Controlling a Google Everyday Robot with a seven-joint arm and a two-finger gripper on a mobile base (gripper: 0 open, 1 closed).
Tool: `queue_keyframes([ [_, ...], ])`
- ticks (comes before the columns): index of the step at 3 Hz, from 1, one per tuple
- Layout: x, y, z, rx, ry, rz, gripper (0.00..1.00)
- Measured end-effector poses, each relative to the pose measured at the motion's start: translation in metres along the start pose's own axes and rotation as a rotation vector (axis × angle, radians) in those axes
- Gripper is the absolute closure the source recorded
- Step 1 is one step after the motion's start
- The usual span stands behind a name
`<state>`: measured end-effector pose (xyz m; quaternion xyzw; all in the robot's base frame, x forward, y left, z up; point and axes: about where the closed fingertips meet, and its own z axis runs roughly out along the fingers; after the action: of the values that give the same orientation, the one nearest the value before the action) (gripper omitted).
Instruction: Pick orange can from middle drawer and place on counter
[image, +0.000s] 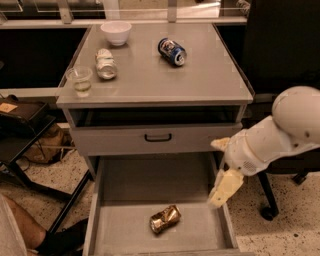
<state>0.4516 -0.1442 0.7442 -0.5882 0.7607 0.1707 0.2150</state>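
Observation:
The orange can (165, 219) lies on its side on the floor of the open middle drawer (130, 182), near the front and slightly right of centre. It looks dented and shiny. My gripper (218, 173) hangs at the drawer's right wall, above and to the right of the can, and holds nothing. Its jaws stand apart: one cream finger (226, 186) points down over the drawer's right edge, and the other (220, 144) is higher up by the drawer front above. The counter (165, 75) is the cabinet's flat grey top.
On the counter stand a white bowl (116, 32), a silver-white can (105, 63) on its side, a clear cup (80, 80) and a blue can (172, 51) on its side. A shut drawer with a black handle (158, 137) sits above. A person's leg (30, 230) is at the lower left.

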Motion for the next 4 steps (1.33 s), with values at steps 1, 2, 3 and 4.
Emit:
queue_keyframes([
  [1,0.032,0.029,0.085,-0.06,-0.104,0.03,0.0],
  [2,0.032,0.033,0.092,-0.071,-0.113,0.028,0.0],
  [3,0.039,0.045,0.139,-0.118,-0.15,0.029,0.0],
  [4,0.056,0.053,0.209,-0.144,-0.197,0.047,0.0],
])
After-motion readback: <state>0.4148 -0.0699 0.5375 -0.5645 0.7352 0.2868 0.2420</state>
